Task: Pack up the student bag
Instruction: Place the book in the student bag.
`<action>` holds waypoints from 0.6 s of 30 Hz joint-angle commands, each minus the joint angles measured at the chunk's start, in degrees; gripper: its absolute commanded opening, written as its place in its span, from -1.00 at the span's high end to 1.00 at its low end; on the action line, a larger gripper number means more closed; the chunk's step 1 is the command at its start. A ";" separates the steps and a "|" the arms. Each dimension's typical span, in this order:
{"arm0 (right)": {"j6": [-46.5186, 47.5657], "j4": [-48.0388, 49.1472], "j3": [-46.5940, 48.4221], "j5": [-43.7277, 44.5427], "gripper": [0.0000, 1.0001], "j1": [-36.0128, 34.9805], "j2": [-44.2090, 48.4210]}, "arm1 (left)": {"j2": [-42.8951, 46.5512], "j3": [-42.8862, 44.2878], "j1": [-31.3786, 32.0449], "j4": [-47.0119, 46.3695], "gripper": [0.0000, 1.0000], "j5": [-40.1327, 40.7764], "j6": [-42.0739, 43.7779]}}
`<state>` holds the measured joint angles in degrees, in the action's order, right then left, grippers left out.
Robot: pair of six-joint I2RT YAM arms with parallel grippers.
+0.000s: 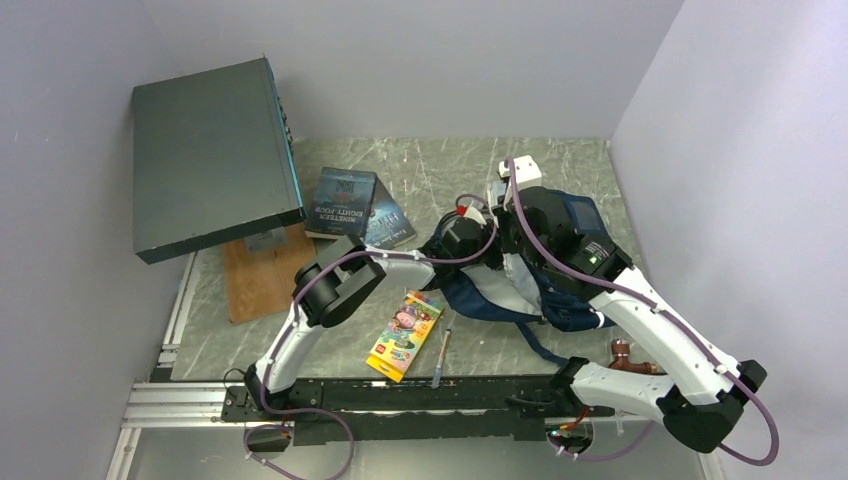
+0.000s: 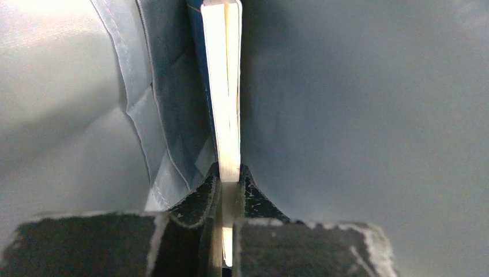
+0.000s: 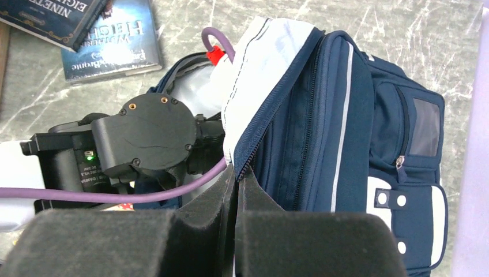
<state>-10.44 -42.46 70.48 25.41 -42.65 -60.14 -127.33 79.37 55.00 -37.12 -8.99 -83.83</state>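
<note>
The navy student bag [image 1: 572, 262] with white stripes lies at the table's right, its main compartment unzipped [image 3: 340, 127]. My right gripper [image 3: 237, 173] is shut on the bag's zipper edge and holds the flap up. My left gripper [image 2: 229, 176] is deep inside the bag, shut on a thin book [image 2: 224, 86] held edge-on, with pale grey lining all around. In the top view the left gripper [image 1: 462, 238] reaches into the opening from the left.
Two dark books [image 1: 345, 203] lie at the back centre, also in the right wrist view [image 3: 109, 49]. A colourful box [image 1: 404, 335] and a pen [image 1: 442, 357] lie near the front. A big dark flat box [image 1: 212, 155] rests on a wooden board [image 1: 262, 275] at the left.
</note>
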 commanded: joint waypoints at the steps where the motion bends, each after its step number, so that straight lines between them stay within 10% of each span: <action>1: 0.67 7.51 4.59 0.22 1.00 -0.10 1.51 | -2.25 4.78 1.07 -4.68 1.00 0.03 -2.46; 18: 0.97 8.33 -0.47 -1.01 1.00 7.24 3.93 | 7.55 -2.70 2.19 -2.43 1.00 -2.07 -2.25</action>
<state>-10.26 -42.26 69.58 24.67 -36.77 -58.89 -126.02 76.97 56.34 -33.82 -8.54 -86.30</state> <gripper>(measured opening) 0.018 0.069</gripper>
